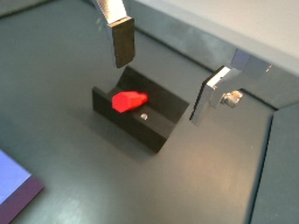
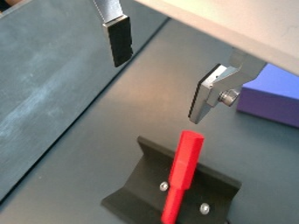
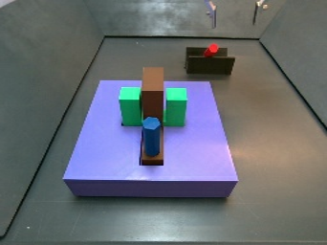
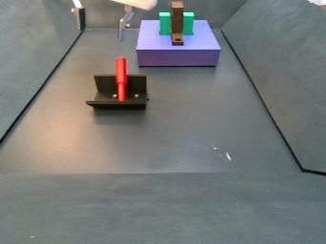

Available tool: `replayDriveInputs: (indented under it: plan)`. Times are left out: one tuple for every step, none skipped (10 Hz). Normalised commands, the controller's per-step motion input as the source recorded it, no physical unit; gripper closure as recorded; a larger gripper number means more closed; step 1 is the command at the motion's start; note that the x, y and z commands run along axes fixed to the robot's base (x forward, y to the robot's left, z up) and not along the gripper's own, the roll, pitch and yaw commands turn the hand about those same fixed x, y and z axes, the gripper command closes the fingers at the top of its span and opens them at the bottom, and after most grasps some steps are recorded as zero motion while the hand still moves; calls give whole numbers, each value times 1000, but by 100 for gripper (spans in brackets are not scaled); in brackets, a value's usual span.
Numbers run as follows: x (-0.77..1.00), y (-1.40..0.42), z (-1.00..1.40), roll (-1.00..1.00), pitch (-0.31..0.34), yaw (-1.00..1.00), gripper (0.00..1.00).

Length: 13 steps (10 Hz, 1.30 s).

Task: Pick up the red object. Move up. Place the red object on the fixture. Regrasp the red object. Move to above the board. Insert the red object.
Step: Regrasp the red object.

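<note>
Red object (image 4: 122,78) leaning at a slant in fixture (image 4: 118,95), released. Pincer (image 2: 163,66) hovering above, fingers spread, empty. Regrasp step likely pending: descending, closing on peg. Board (image 3: 160,144) waiting well apart on bench.

The gripper (image 1: 170,74) is held high above the surface, with nothing gripped between its fingers (image 2: 118,39). The jaws are spread wide apart. Only the fingertips are seen in a side view (image 3: 236,11).
</note>
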Motion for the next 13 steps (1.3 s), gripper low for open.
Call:
replayDriveInputs:
  plan:
    - [234,0,0,1000,417,349,0]
    - [243,0,-34,1000,314,454,0]
    - [294,0,-34,931,146,543,0]
    - [286,0,-46,649,0,569,0]
    - [277,6,-100,537,0,591,0]
    - [243,66,-137,577,0,620,0]
    - [160,123,-203,591,43,657,0]
    - [89,191,-214,540,123,614,0]
    - [0,51,-206,763,131,351,0]
    - [-31,0,-91,937,260,69,0]
    - [-229,0,-97,700,194,0,0]
    - [-277,0,-194,589,149,-34,0]
    - [-363,-9,-360,354,11,-11,0]
